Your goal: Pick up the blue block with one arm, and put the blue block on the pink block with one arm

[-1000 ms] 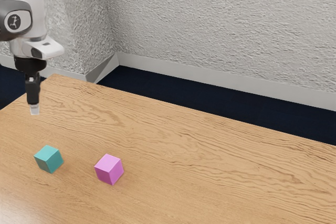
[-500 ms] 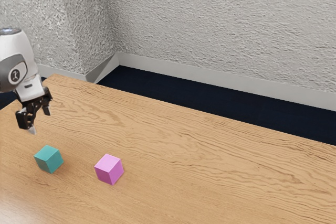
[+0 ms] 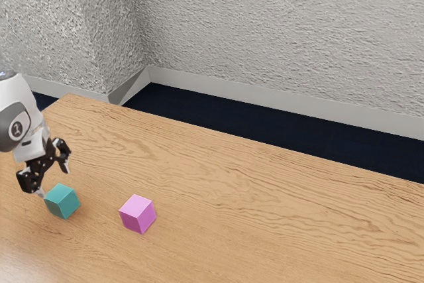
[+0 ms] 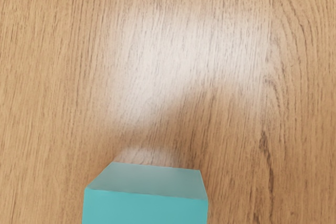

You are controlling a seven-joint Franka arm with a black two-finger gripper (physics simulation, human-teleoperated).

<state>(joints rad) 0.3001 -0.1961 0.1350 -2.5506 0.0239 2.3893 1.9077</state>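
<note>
Since a second before, the gripper [image 3: 48,175] had come down from high above the table's far corner. By half a second before it had already dropped and tilted. It now hung low, at about 11 o'clock from the blue block [image 3: 62,201] in the exterior view. Neither block had shifted over that time.

The two black fingers stood spread apart with nothing between them, so the tool was released and empty. The lower fingertip [image 3: 40,192] sat just beside the block's upper edge; whether it touched could not be told.

The blue block, teal in shade, rested flat on the wooden table [image 3: 265,183], turned so that one corner faced the camera. The pink block [image 3: 138,213] lay near it at roughly 4 o'clock, the two apart with bare wood between them.

In the wrist view the blue block [image 4: 146,198] showed just under the hand, its pale top face and one brighter side visible. Wood grain [image 4: 168,66] ran beyond it, with a soft light patch on the boards.

Behind the table stood a rough grey wall [image 3: 278,24], with a pale baseboard [image 3: 285,101] above a dark floor [image 3: 278,130].
</note>
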